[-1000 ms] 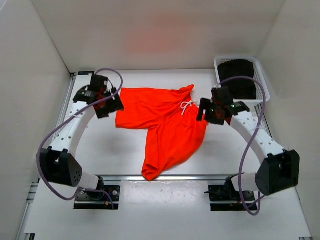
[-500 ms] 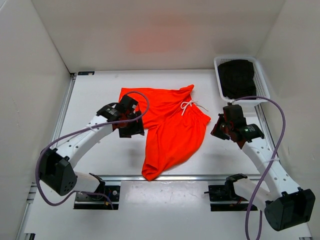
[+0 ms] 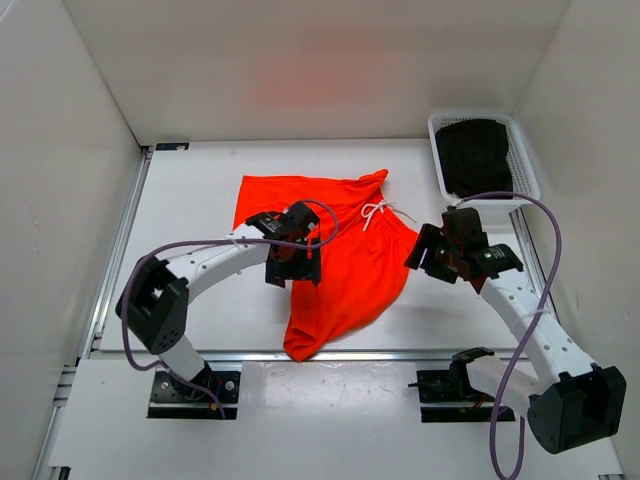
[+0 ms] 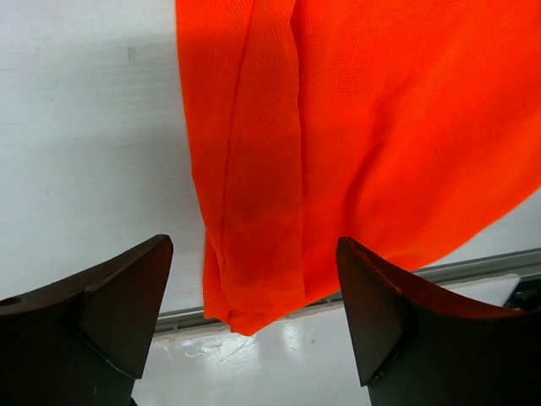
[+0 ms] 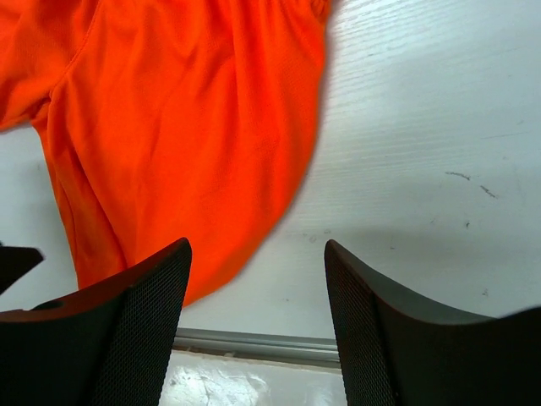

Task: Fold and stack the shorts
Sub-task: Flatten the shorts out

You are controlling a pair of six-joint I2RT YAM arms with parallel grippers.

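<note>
The orange-red shorts (image 3: 345,250) lie flat mid-table, one leg toward the far left, the other running down to the near rail, with the white drawstring (image 3: 378,212) at the waistband. My left gripper (image 3: 292,262) hovers open over the shorts where the two legs meet. In the left wrist view the near leg (image 4: 262,211) and its hem pass between the spread fingers (image 4: 127,296) of the left gripper (image 4: 254,245). My right gripper (image 3: 438,256) hangs open just right of the shorts. In the right wrist view the right gripper (image 5: 255,247) holds nothing, and the shorts' edge (image 5: 186,144) lies ahead to its left.
A white basket (image 3: 532,185) holding dark clothing (image 3: 472,150) stands at the far right corner. A metal rail (image 3: 380,353) runs along the table's near edge, and white walls close in on three sides.
The left arm has swung right, from beside the far-left leg to over the shorts' middle. The right arm pulled back from the waistband toward the near right. The shorts lie unchanged.
</note>
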